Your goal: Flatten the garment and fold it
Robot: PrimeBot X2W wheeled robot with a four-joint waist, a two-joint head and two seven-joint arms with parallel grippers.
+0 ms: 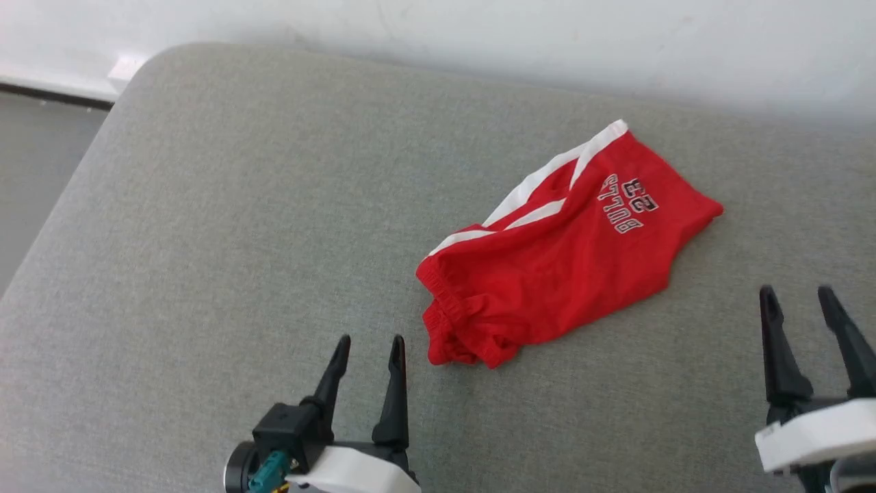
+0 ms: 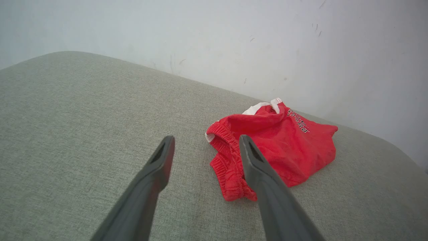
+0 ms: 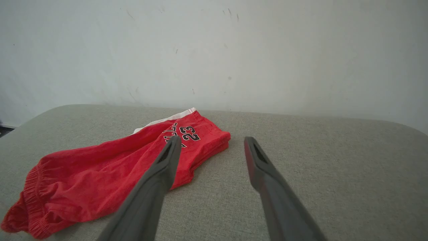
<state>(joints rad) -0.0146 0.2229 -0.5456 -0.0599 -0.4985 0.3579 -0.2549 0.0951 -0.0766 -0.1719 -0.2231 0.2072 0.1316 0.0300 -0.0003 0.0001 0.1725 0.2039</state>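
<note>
The garment [image 1: 561, 253], red shorts with white side stripes and "BULLS 23" lettering, lies folded in half lengthwise on the grey cushion, waistband bunched toward me, leg hems toward the wall. My left gripper [image 1: 369, 341] is open, just left of the waistband, holding nothing. My right gripper [image 1: 799, 294] is open too, to the right of the shorts and apart from them. In the left wrist view the garment [image 2: 281, 147] lies past the open gripper [image 2: 206, 140], mostly to its right. In the right wrist view the garment [image 3: 110, 174] lies left of the open gripper [image 3: 212, 140].
The grey upholstered surface [image 1: 239, 239] has a rounded far-left corner with floor [image 1: 34, 157] beyond its left edge. A white wall [image 1: 479, 34] runs along the far side, close behind the shorts.
</note>
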